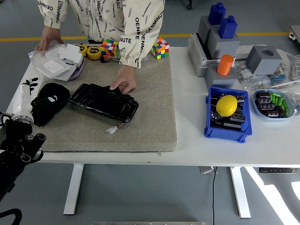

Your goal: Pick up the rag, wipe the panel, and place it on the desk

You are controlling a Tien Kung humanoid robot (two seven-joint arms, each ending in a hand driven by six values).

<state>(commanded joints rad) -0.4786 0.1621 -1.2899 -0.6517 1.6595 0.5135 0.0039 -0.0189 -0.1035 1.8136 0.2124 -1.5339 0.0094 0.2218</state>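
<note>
A black rag (48, 105) is seen bunched at the left edge of a grey felt mat (150, 117) that covers the left half of the white table (192, 140). The rag lies just beside the left end of the black panel (104, 101), which is laid slantwise across the mat, with a short wire and white plug (112, 130) trailing from its lower right corner.

The left hand (26, 96) is found at the table's left edge, a white forearm shell with a small leaf mark leading up to it; it is set right against the rag, but the fingers are opened and the rag is not held. The right arm is not shown.

At the far side a person in a printed cream jacket is standing. One of the person's hands (123, 82) is pressed on the panel's upper edge, fingertips on its surface. The other hand (47, 40) is rested on clear bags and white boxes (60, 61) at the far left corner.

Two colour cubes (160, 48) and yellow tape rolls (92, 51) are ranged along the mat's far edge. To the right a blue bin (227, 119) is set, with a yellow ball (226, 105) in it.
</note>
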